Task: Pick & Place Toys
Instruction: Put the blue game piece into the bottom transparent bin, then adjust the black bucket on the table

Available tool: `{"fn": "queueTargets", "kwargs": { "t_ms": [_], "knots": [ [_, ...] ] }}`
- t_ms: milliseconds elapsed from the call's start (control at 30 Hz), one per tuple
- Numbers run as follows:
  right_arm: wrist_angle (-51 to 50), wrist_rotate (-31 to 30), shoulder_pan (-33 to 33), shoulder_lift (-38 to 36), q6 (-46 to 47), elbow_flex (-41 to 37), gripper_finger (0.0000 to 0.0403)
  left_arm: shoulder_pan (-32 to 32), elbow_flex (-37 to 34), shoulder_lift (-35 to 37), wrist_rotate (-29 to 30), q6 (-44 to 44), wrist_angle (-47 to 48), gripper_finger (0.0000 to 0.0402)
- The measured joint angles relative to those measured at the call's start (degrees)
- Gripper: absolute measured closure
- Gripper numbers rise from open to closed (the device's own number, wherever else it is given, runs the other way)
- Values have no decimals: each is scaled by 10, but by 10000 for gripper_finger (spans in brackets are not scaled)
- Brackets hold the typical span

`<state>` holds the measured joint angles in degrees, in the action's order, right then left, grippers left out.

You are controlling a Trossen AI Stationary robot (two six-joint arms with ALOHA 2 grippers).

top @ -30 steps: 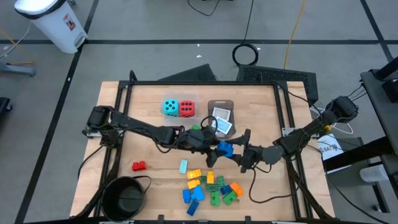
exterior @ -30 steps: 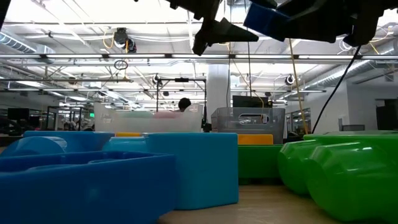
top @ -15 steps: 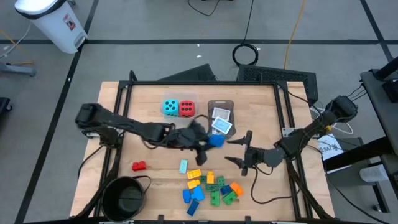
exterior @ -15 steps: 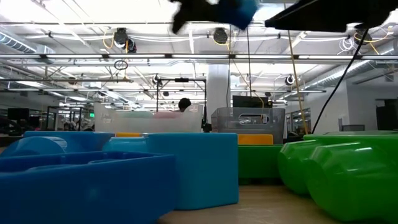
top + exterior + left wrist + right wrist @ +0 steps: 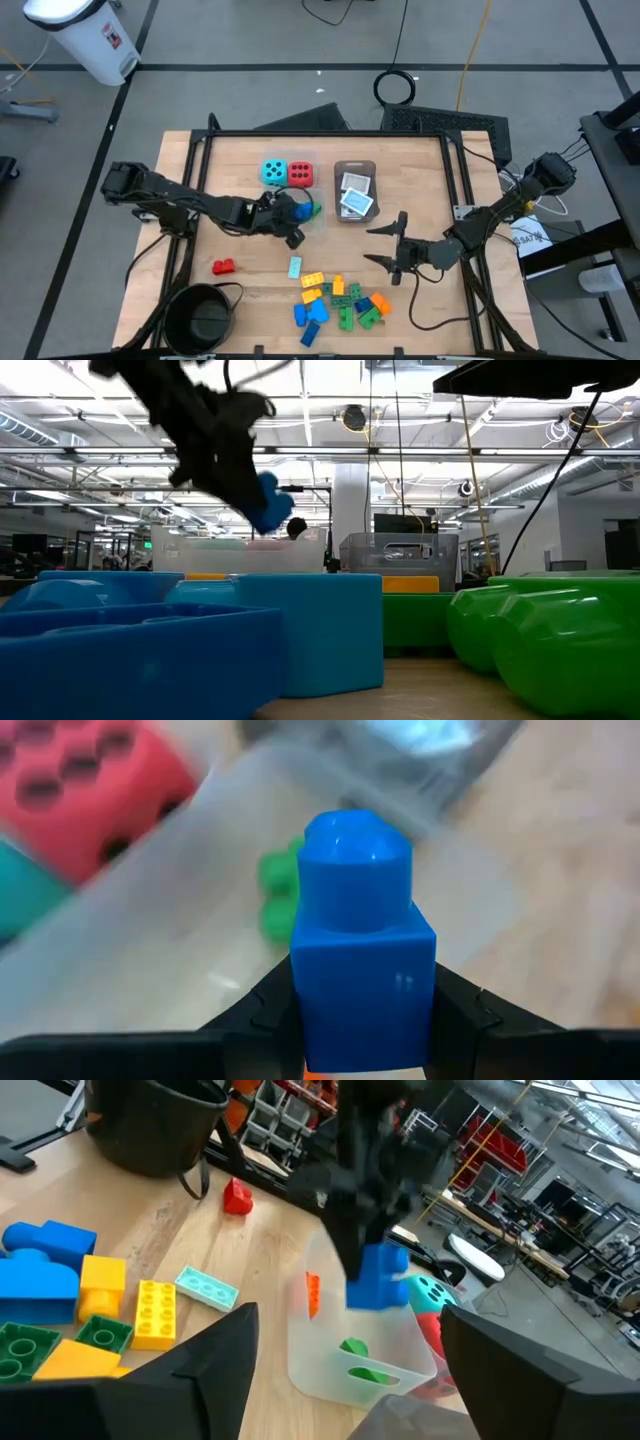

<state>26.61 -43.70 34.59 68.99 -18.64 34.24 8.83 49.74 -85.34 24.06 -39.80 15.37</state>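
left gripper (image 5: 360,1020) clamped on small blue plastic brick (image 5: 360,955), held over clear plastic tub (image 5: 350,1350) | brick light, stiff, smooth: grip flat sides | right gripper (image 5: 385,243) apart, near brick pile (image 5: 338,298)

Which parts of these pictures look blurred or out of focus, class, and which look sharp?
Left wrist view: the blue brick is sharp, the red die behind it smeared. Low view: the near bricks fill the foreground, soft-edged. Right wrist view: the left pincer is motion-blurred.
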Motion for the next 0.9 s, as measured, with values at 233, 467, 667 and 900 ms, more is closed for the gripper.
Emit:
{"fn": "queueTargets", "kwargs": {
  "t_ms": [233, 467, 667, 900],
  "knots": [
    [-2, 0, -5, 0, 0, 0, 129, -46, -53, 3, -29, -44, -13, 265],
    [-4, 0, -5, 0, 0, 0, 133, -67, -52, 21, -80, -36, -22, 105],
    [-11, 0, -5, 0, 3, 0, 132, -86, -52, 65, -107, -34, 3, 12],
    [-18, 0, -5, 0, 4, 0, 137, -62, -24, 177, -213, -34, 166, 42]
  ]
}}
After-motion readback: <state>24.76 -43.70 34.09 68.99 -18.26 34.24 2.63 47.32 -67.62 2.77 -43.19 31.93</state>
